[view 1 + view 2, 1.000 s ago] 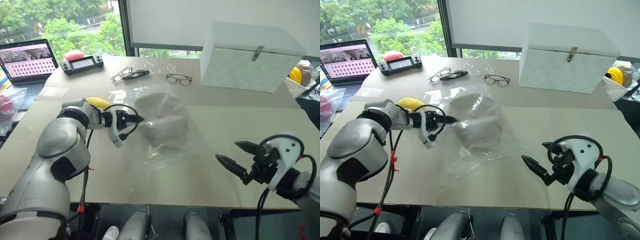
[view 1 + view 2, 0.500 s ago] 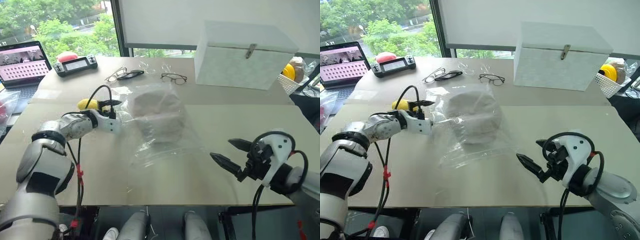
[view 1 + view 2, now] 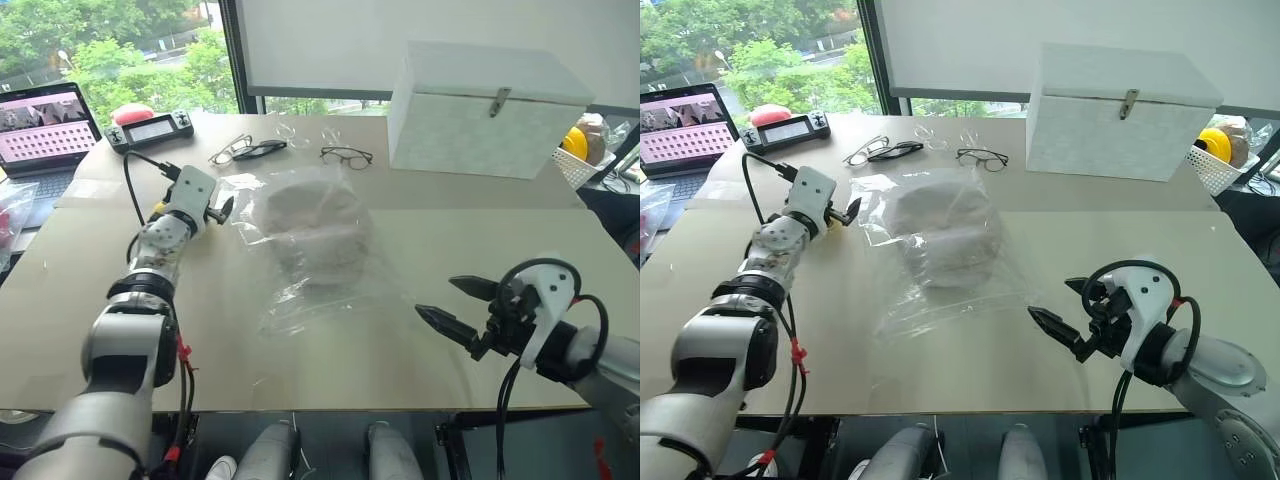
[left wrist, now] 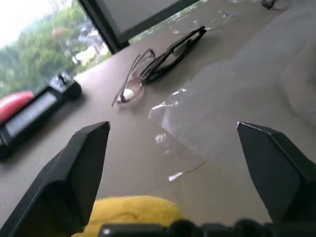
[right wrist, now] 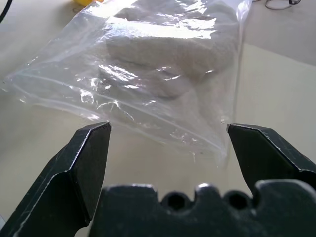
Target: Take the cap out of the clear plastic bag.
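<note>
While the cap (image 3: 940, 238) lies sealed in the bag (image 3: 970, 292) flat on the tabletop (image 3: 940, 370), nothing is held: left claw (image 3: 215, 210), spread wide, beside the bag's far corner; right claw (image 3: 1065, 310), spread wide, facing its near edge, likely to pinch it.

Both end effectors (image 3: 222, 208) (image 3: 455, 303) agape, empty

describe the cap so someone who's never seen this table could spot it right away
Start at the white box at the table's far side; nearer the robot lies a clear plastic bag. The cap is the rounded beige fabric lump sealed inside it, unlike the small yellow object lying bare beside the bag.
</note>
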Controlling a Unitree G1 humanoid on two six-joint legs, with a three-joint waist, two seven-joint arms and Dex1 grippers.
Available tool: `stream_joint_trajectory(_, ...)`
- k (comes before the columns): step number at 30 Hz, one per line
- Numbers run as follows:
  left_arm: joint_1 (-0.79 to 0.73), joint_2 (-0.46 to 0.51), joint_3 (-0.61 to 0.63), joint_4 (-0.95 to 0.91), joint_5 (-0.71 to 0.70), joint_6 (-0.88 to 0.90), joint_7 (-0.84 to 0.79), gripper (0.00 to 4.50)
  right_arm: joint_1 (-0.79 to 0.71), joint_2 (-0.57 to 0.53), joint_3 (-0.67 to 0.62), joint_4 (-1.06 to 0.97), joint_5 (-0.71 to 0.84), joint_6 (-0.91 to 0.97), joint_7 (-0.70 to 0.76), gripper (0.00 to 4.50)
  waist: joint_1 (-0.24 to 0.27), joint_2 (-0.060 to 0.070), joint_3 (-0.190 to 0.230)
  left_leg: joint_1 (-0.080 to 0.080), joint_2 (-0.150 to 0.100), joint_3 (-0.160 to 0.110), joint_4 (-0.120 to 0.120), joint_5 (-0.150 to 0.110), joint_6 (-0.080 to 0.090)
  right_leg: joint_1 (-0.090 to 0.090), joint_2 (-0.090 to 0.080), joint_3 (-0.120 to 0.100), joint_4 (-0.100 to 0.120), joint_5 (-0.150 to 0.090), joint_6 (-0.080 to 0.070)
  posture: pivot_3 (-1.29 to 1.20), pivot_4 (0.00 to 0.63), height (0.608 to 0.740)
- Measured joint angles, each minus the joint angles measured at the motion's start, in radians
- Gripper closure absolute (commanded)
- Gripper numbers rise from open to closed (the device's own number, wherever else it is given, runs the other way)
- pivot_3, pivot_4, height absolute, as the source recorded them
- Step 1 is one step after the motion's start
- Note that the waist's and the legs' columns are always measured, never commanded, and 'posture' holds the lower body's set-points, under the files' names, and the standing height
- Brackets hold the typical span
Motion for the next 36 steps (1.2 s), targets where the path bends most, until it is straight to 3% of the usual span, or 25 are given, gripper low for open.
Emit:
stream_joint_trajectory(4, -0.002, -0.106, 0.074, -0.146, -0.164, 0.196, -0.163, 0.1, -0.019, 0.006, 0.015, 0.005, -0.014, 0.0, -0.012, 0.0, 0.0, 0.0, 0.0, -0.001, 0.0, 0.0, 0.001, 0.0, 0.0, 0.0, 0.0, 0.0, 0.0, 0.0, 0.0, 0.0, 0.15, 0.74)
stream_joint_trajectory(8, 0.122, -0.146, 0.002, -0.633, -0.358, 0.498, -0.456, 0.1, -0.029, 0.027, 0.044, 0.013, -0.019, 0.0, -0.024, 0.0, -0.012, 0.0, 0.0, -0.001, 0.0, 0.001, 0.001, -0.001, 0.0, -0.001, 0.0, 0.002, 0.002, 0.001, -0.002, 0.0, 0.15, 0.74)
stream_joint_trajectory(11, 0.279, -0.045, -0.128, -1.057, -0.515, 0.743, -0.68, 0.1, -0.028, 0.032, 0.052, 0.014, -0.027, 0.0, -0.028, 0.0, -0.033, 0.001, -0.001, -0.001, 0.001, 0.002, 0.001, -0.002, -0.001, -0.006, 0.0, 0.004, 0.002, 0.002, -0.003, 0.0, 0.15, 0.74)
stream_joint_trajectory(14, 0.374, 0.106, -0.211, -1.264, -0.574, 0.844, -0.852, 0.1, -0.023, 0.038, 0.05, 0.017, -0.035, 0.0, -0.032, 0.0, -0.033, 0.006, -0.002, 0.001, 0.005, 0.004, 0.0, -0.002, -0.002, -0.007, 0.004, 0.004, 0.003, 0.004, -0.008, 0.0, 0.15, 0.74)
stream_joint_trajectory(17, 0.396, 0.226, -0.26, -1.329, -0.555, 0.842, -0.954, 0.1, -0.014, 0.039, 0.044, 0.022, -0.037, 0.0, -0.03, 0.0, -0.02, 0.008, -0.001, 0.007, 0.009, 0.005, 0.0, -0.001, -0.003, -0.001, 0.007, 0.003, 0.001, 0.005, -0.01, 0.0, 0.15, 0.74)
stream_joint_trajectory(18, 0.398, 0.268, -0.274, -1.344, -0.531, 0.819, -0.993, 0.1, -0.011, 0.039, 0.038, 0.023, -0.038, 0.0, -0.028, 0.0, -0.006, 0.01, -0.001, 0.012, 0.015, 0.006, 0.0, -0.001, -0.003, 0.008, 0.011, 0.003, -0.005, 0.001, -0.004, 0.0, 0.15, 0.74)
stream_joint_trajectory(21, 0.448, 0.314, -0.333, -1.371, -0.439, 0.71, -1.023, 0.1, -0.009, 0.039, 0.036, 0.023, -0.04, 0.0, -0.025, 0.0, 0.003, 0.012, -0.001, 0.013, 0.017, 0.007, -0.002, -0.001, -0.003, 0.01, 0.013, 0.003, -0.01, 0.001, -0.005, 0.0, 0.15, 0.74)
stream_joint_trajectory(29, 0.473, 0.227, -0.427, -1.28, -0.195, 0.482, -0.877, 0.1, -0.003, 0.041, 0.033, 0.024, -0.045, 0.0, -0.025, 0.0, 0.016, 0.012, -0.002, 0.009, 0.017, 0.006, -0.003, -0.004, -0.005, 0.006, 0.015, 0.003, -0.014, 0.007, -0.014, 0.0, 0.15, 0.74)
stream_joint_trajectory(36, 0.465, 0.181, -0.428, -1.243, -0.161, 0.46, -0.819, 0.1, -0.002, 0.041, 0.021, 0.023, -0.044, 0.0, -0.025, 0.0, 0.017, 0.012, -0.001, 0.009, 0.018, 0.006, -0.004, -0.004, -0.005, 0.006, 0.015, 0.003, -0.015, 0.007, -0.014, 0.0, 0.15, 0.74)
